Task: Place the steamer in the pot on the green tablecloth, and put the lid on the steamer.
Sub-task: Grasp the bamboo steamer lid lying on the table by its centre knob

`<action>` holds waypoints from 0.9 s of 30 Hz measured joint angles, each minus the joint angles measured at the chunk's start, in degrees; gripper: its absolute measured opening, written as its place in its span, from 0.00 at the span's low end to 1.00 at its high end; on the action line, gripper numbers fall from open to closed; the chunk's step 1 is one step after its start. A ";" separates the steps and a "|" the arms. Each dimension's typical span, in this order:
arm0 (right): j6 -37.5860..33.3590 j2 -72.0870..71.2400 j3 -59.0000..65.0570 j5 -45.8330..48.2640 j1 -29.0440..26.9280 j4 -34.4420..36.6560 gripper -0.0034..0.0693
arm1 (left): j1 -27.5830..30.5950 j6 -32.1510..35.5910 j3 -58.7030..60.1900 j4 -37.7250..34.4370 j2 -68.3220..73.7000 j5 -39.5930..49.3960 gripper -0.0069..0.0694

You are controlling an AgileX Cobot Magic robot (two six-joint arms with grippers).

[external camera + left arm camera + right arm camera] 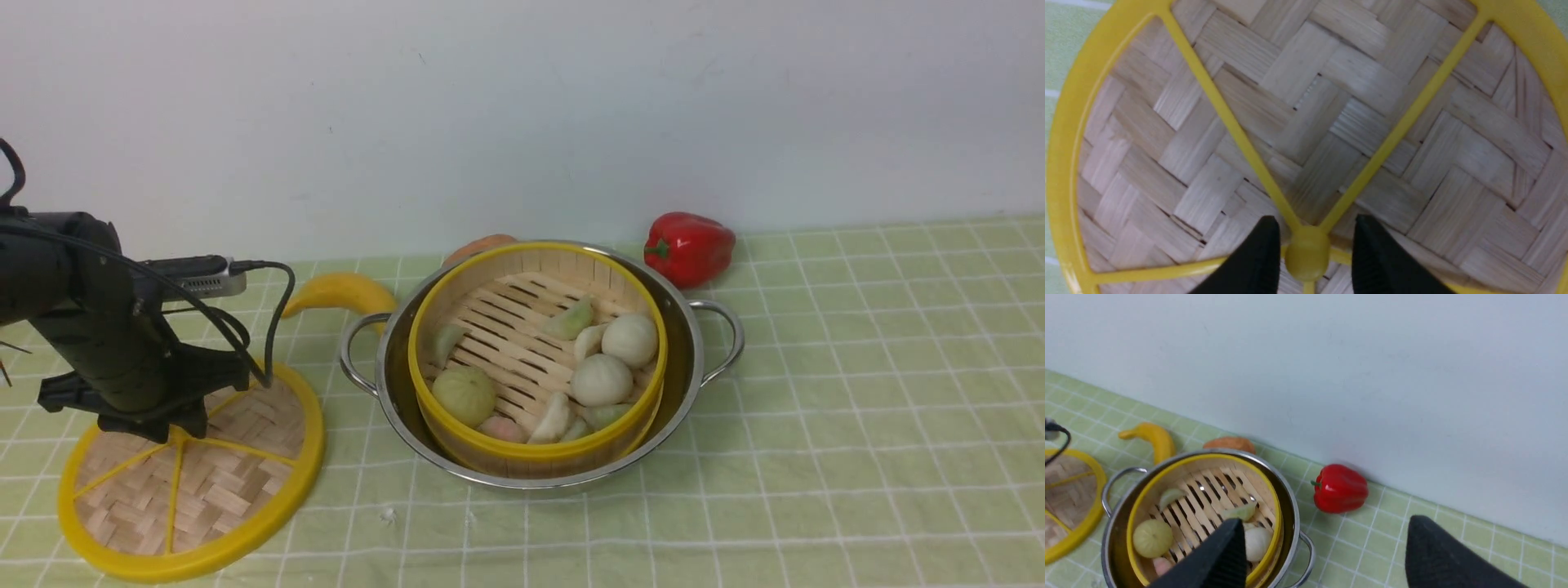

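Step one reads as done: the round bamboo steamer with yellow rim bands (506, 327) sits inside the wide shiny steel pot with loop handles (694, 359), mid-bench toward the back edge, on the light green checked tablecloth (857, 408). Step in hand: taking up the flat woven bamboo lid with yellow rim and spokes (220, 482), which lies at the bench's front-left corner, well apart from the pot. The left fingers (1257, 257) stand one each side of the small yellow hub knob (1306, 253). One is almost against it and the other shows a sliver of gap, so I cannot tell whether they grip. The right fingers (1216, 555) are spread wide and hold nothing, high over the table, well to the right of the pot. Next move, in my judgement: confirm a firm pinch on the knob, lift level, carry toward the pot, centre over the steamer rim.
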 joint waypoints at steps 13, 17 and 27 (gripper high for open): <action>2.01 -14.32 0.46 0.00 0.00 -6.62 0.75 | 0.00 -0.05 -0.07 0.00 0.00 0.13 0.25; 3.63 -17.52 2.50 0.00 0.00 -12.20 0.75 | 1.29 -0.05 -1.91 0.00 -0.76 5.32 0.25; 6.87 -23.74 12.06 0.02 0.00 -17.76 0.75 | 2.54 2.10 -15.00 0.31 -10.35 18.72 0.25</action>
